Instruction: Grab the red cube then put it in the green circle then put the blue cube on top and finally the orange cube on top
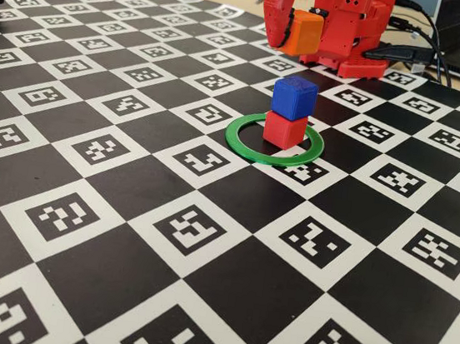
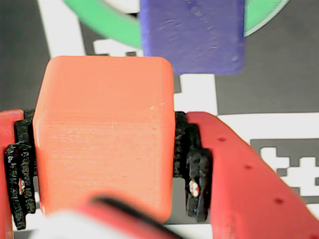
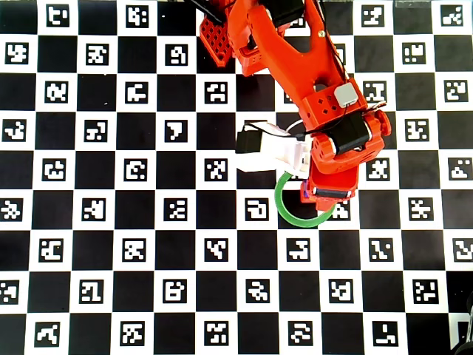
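In the fixed view I see the gripper [image 1: 300, 31] closed on the orange cube [image 1: 305, 33], held high at the far side, behind the stack. The blue cube [image 1: 294, 97] sits on the red cube [image 1: 285, 130] inside the green circle [image 1: 245, 143], slightly twisted against it.

In the wrist view the orange cube [image 2: 104, 134] is clamped squarely between the pads [image 2: 192, 159]; a cube has no long axis, but its faces look roughly parallel to the blue cube's [image 2: 192, 35].

In the overhead view the arm [image 3: 310, 96] hides the stack; only part of the ring [image 3: 284, 209] shows. My worry: lowering off-centre could topple the blue cube.
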Controlling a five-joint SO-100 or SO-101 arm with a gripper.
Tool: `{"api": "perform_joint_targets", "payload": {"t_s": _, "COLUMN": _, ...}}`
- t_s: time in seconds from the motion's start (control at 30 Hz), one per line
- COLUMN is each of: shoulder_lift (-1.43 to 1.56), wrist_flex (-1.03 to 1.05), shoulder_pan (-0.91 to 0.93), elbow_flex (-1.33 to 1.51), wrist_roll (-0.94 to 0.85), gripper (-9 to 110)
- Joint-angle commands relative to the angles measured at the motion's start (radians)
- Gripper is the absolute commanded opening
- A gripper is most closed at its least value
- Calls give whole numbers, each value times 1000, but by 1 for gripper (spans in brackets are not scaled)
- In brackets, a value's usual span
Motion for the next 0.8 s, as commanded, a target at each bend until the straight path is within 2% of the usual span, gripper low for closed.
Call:
{"api": "perform_joint_targets", "payload": {"t_s": 0.0, "shoulder_lift": 26, "wrist_flex": -34, "shoulder_pan": -6, "elbow_flex": 20, "wrist_roll": 8, "gripper": 6}}
{"api": "perform_joint_targets", "payload": {"t_s": 0.77, "shoulder_lift": 34, "wrist_flex": -97, "shoulder_pan": -12, "elbow_flex": 152, "wrist_roll": 14, "gripper": 6}}
